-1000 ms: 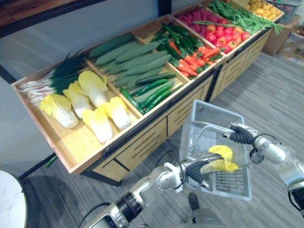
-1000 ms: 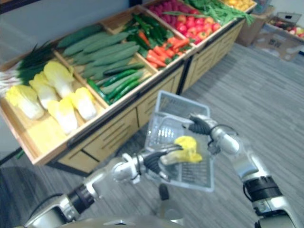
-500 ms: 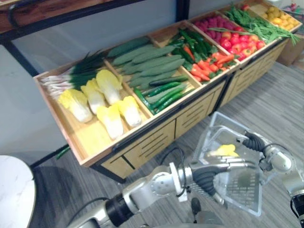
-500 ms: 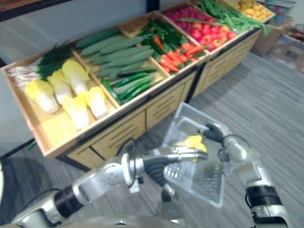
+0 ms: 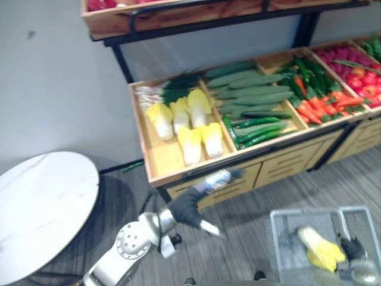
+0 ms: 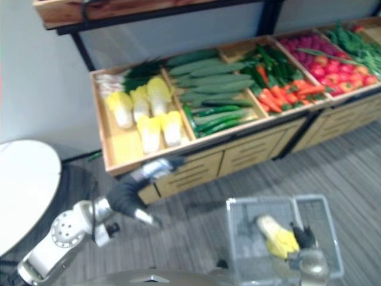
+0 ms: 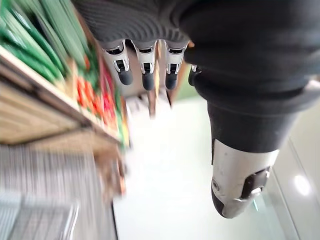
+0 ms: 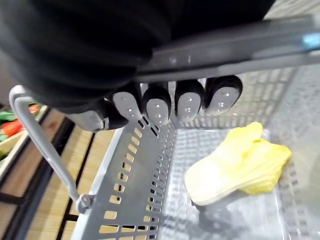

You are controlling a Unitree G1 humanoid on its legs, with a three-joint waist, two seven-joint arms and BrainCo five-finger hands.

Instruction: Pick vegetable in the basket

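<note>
A grey plank floor (image 5: 244,235) runs along the bottom of the frame, under a pale grey wall (image 5: 56,77). Against the wall stands a wooden stand (image 5: 159,162) with drawer fronts below and a dark-framed shelf (image 5: 178,15) above, at the top edge. Its left bin holds cabbages (image 5: 190,122) and scallions (image 5: 161,92); the next holds cucumbers (image 5: 250,95), then peppers and carrots (image 5: 315,104), with red produce (image 5: 351,62) at the far right. A round white table (image 5: 41,202) fills the lower left.

The basket (image 5: 283,250) – grey, perforated – sits in the lower right corner of the eye views. One yellow cabbage (image 5: 321,250) lies inside it, on the bottom, near the middle. The right hand (image 8: 175,102) has its fingers curled round the handle (image 8: 240,47); a second handle (image 8: 40,135) hangs loose at the basket's side.

The left hand (image 5: 196,199) is at centre frame, in the air before the drawers, well apart from the basket – fingers relaxed, thumb out, holding nothing.
</note>
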